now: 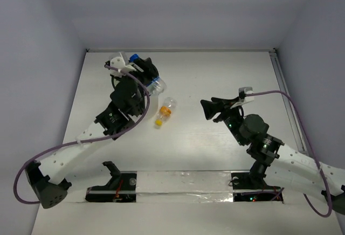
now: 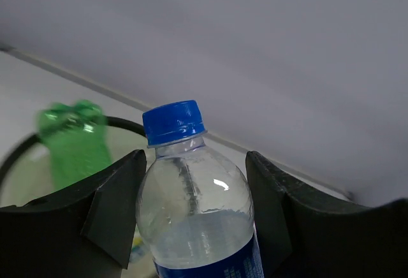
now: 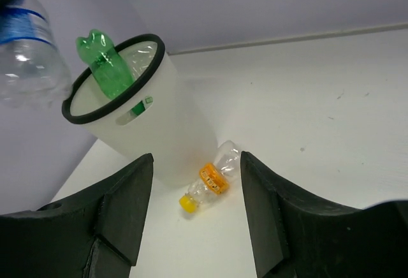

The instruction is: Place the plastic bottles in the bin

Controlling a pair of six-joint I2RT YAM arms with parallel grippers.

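Clamping a blue-capped bottle (image 2: 191,208) by its body, the left end effector (image 2: 194,163) holds it aloft near the bin (image 3: 127,131), upper left in the right wrist view. A green bottle (image 3: 105,67) sits inside the bin. The right end effector (image 3: 197,157) is spread apart and empty. A yellow-capped bottle (image 3: 210,179) lies on the bench (image 3: 319,131) just beside the bin.

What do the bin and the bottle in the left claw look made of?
The bin: translucent white plastic, apparently, matte; its wall glows with light passing through. The bottle in the left claw: thin clear plastic, glossy, with sharp highlights and see-through walls; its cap looks like opaque blue plastic.
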